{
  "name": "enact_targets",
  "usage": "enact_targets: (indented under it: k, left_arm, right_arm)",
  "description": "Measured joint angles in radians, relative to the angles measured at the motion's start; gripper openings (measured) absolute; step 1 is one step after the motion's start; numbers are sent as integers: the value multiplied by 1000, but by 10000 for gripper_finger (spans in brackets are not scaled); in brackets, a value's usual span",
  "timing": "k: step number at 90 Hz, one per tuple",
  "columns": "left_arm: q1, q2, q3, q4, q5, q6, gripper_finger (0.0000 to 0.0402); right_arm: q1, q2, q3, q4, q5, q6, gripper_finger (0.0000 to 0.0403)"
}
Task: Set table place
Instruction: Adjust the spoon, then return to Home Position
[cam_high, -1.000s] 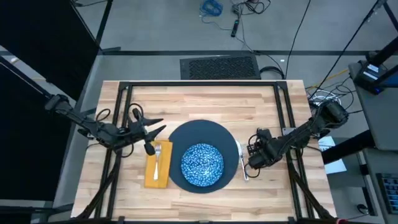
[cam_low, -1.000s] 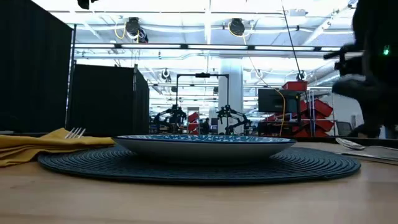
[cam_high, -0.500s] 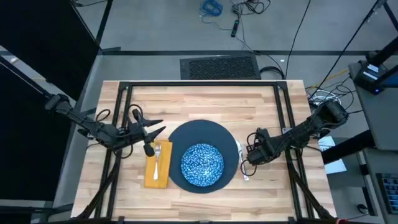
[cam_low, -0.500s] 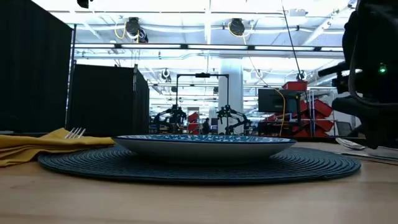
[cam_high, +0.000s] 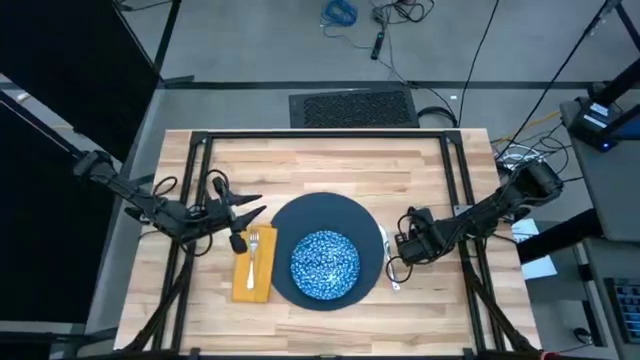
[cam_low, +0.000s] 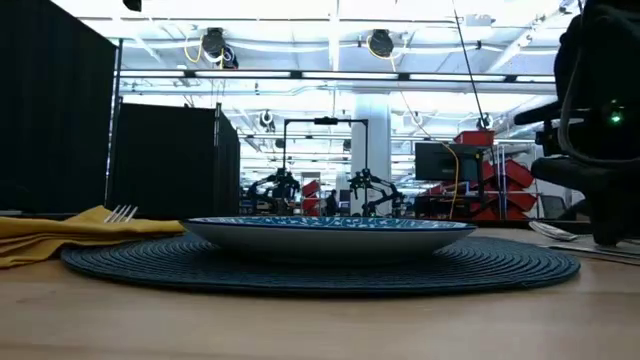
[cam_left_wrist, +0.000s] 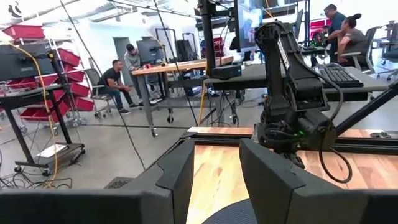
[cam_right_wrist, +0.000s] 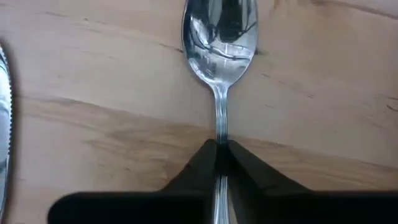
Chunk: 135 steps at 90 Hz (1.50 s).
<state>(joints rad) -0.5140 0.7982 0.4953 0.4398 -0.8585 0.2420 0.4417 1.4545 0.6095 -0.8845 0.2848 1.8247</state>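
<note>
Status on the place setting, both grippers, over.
Right gripper shut on spoon handle, low on table right of plate. Left gripper open, idle above napkin and fork. Nothing in the way.

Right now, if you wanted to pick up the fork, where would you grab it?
By its handle, coming straight down from above. The fork lies flat along the mustard-yellow napkin, tines pointing away toward the table's far edge, so the long thin handle is the easy part to pinch across. The left gripper is nearest.
</note>
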Motion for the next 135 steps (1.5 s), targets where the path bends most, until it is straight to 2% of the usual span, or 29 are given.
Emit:
enact_targets:
  k: [17, 39, 78, 108, 135]
  left_arm:
    - [-6, 0, 12, -3, 0, 0, 115]
    - [-19, 0, 14, -3, 0, 25, 115]
    - [-19, 0, 14, -3, 0, 26, 115]
    - [-19, 0, 14, -3, 0, 25, 115]
    - [-19, 0, 14, -3, 0, 25, 115]
  right_arm:
    - [62, 5, 33, 44, -57, 112, 8]
    - [169, 14, 37, 108, -48, 262, 5]
    - [197, 18, 71, 183, -105, 258, 6]
    - [194, 18, 71, 156, -38, 234, 69]
    - [193, 16, 71, 148, -24, 202, 116]
